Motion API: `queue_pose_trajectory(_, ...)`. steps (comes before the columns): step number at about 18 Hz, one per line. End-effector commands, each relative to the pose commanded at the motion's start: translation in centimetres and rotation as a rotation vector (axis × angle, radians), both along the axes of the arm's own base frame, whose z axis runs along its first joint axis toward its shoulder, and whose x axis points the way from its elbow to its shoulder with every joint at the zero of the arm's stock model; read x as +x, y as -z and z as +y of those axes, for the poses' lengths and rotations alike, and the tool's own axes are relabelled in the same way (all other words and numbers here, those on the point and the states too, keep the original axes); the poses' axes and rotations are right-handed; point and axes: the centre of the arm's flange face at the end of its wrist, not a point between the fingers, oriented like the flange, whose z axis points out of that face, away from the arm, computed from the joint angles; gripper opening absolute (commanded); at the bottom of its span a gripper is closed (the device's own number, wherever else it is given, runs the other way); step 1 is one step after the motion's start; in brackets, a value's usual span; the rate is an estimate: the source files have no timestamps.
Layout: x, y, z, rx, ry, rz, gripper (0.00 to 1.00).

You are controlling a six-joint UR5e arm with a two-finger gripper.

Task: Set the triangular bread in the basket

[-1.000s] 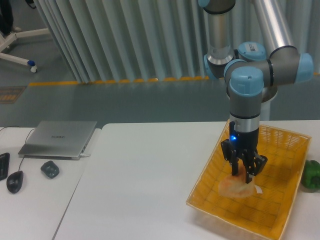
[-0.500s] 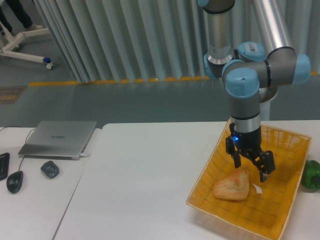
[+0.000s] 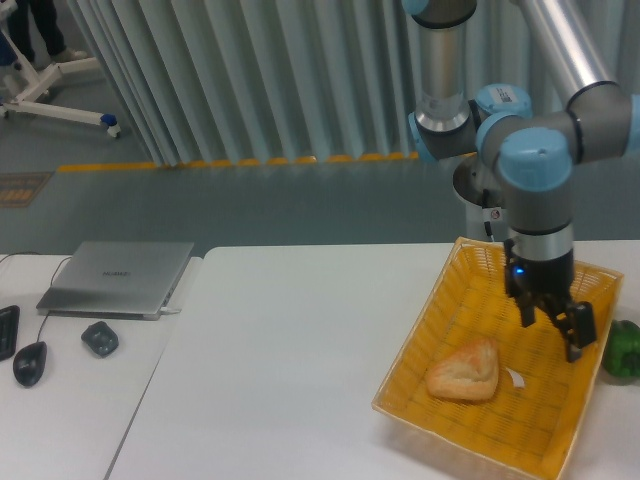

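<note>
The golden-tan triangular bread [image 3: 464, 371] lies inside the yellow-orange woven basket [image 3: 420, 340], near its left front part, beside a small white tag [image 3: 516, 378]. My gripper [image 3: 552, 336] hangs open above the basket's right half, up and to the right of the bread, with nothing between its fingers and clear of the pastry.
A green object [image 3: 624, 350] sits on the table just right of the basket. On the left side table are a closed laptop [image 3: 118, 277], a small dark device [image 3: 99, 338], a mouse [image 3: 30, 362] and a black item at the edge. The arm's base stands behind the basket.
The gripper let go of the bread, which now rests in the basket, then moved to the right, away from it.
</note>
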Motion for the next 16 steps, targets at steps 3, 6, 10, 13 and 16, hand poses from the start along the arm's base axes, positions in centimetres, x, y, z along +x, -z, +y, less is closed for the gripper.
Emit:
queue_pose_trajectory(3,-3.0,-1.0,-2.6,-0.052,0.107,-0.027,1.0)
queue_pose_trajectory(6,-5.0,-1.1,-4.8,-0.073,0.18,-0.039,1.0)
queue_pose_trajectory(10,-5.9,-0.8,-6.1,-0.089,0.241,-0.068,1.0)
queue_pose_trajectory(13,-6.3,-1.1,-6.6,-0.094,0.261,-0.099,1.0)
queue_pose_trajectory(16,-6.0,-1.1,-6.4,-0.096,0.283,-0.128,1.0)
